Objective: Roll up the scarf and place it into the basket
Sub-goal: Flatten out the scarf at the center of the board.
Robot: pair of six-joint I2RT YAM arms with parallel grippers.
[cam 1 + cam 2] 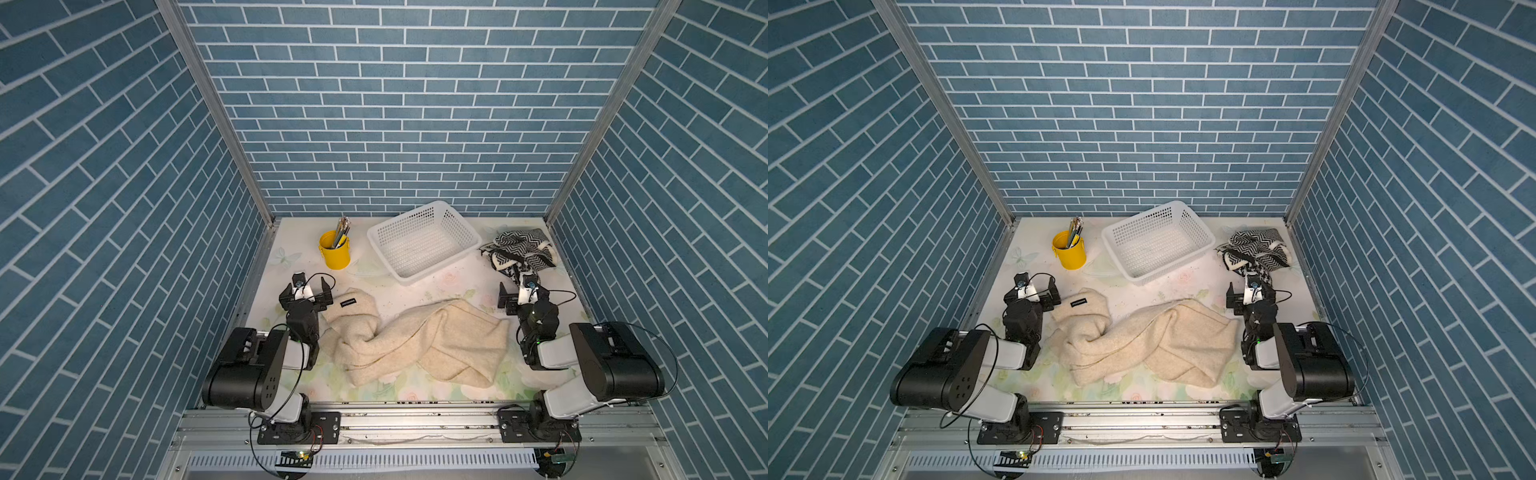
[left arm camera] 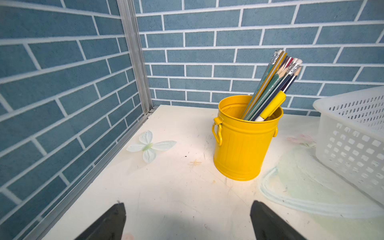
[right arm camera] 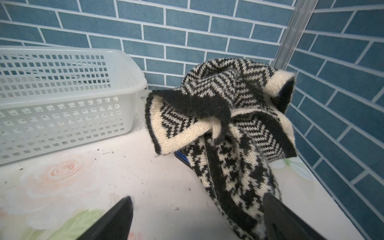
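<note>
left end effector (image 2: 188,204): apart | right end effector (image 3: 198,197): apart | cream scarf (image 1: 415,340) label (image 1: 349,302): writing unreadable

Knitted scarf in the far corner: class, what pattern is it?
Knitted scarf: black and cream zigzag and houndstooth; clearest in right wrist view.

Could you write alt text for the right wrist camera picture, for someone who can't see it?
A crumpled black-and-cream knitted scarf lies heaped in the corner of a floral-printed table, beside a white perforated plastic basket. The open right gripper shows only its two black fingertips, nearest the camera.
</note>
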